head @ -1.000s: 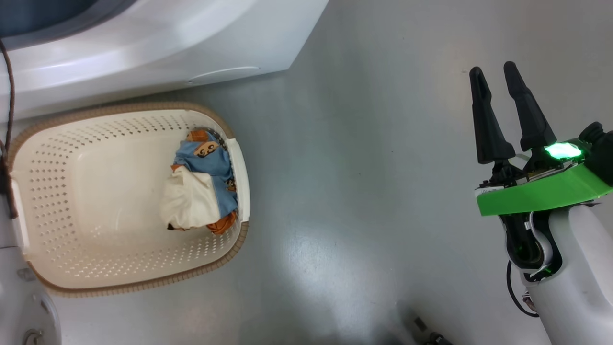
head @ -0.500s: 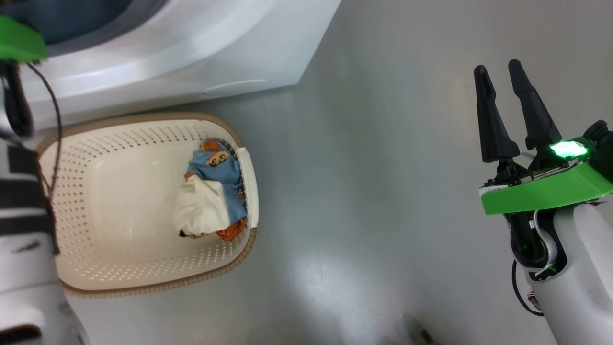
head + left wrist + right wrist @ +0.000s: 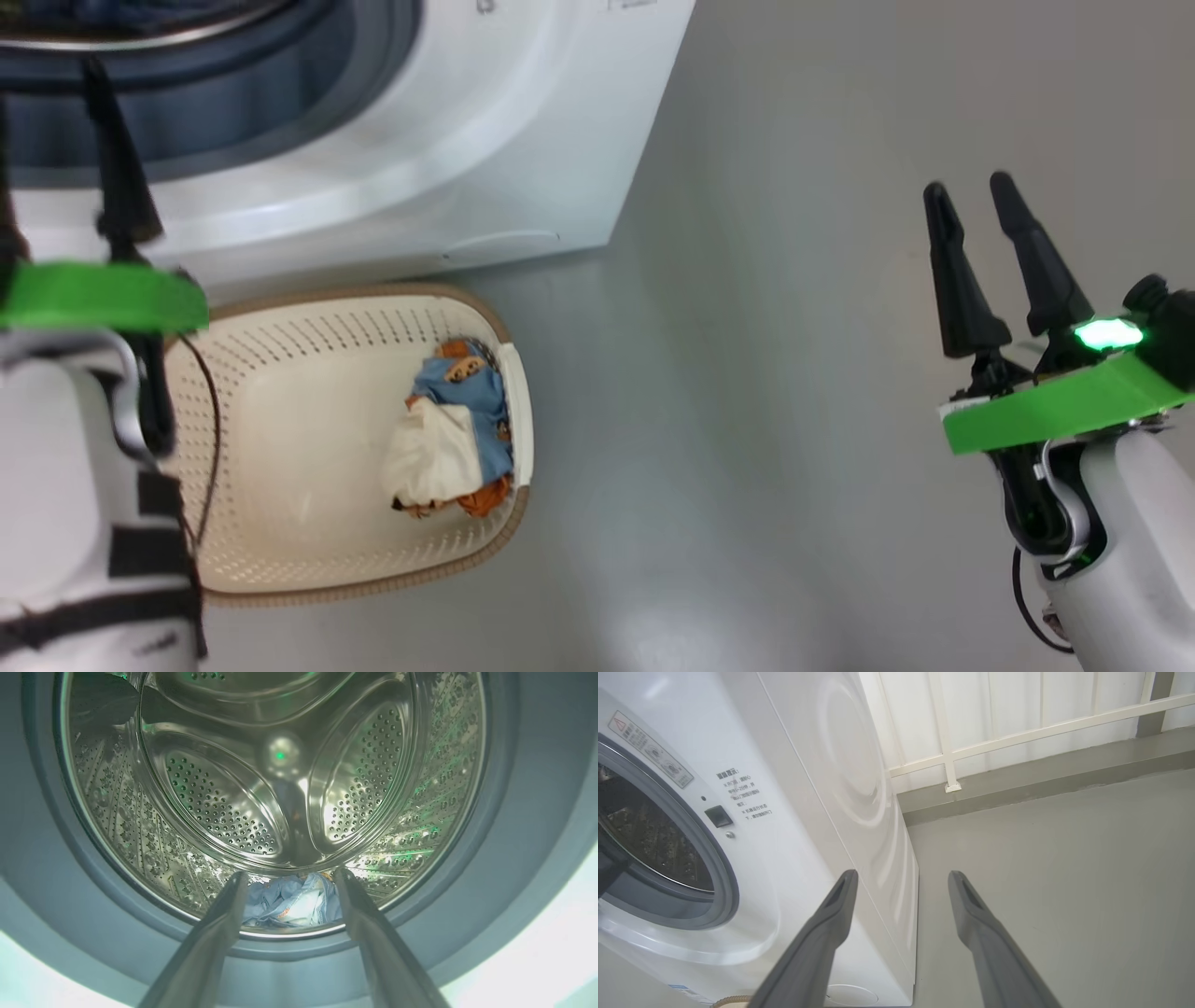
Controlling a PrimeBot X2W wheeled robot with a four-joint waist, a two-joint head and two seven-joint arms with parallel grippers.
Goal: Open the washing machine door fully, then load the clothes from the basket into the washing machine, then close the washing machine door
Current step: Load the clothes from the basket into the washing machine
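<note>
dark left tool point(image 3: 289, 873) wide open, empty, facing steel drum point(image 3: 224, 807)

You've got a glossy, smooth white shell on the washing machine point(image 3: 523, 140). Its drum point(image 3: 219, 807) is polished perforated steel w/ mirror glare, and the gasket point(image 3: 514, 812) is matt grey rubber. The basket point(image 3: 280, 523) looks like cream plastic, semi-matt, w/ a woven-textured brown rim. The clothes point(image 3: 448, 439) are soft crumpled cloth. The floor point(image 3: 794, 373) is smooth w/ a slight sheen. The right gripper point(image 3: 967, 185) is matt black.
</note>
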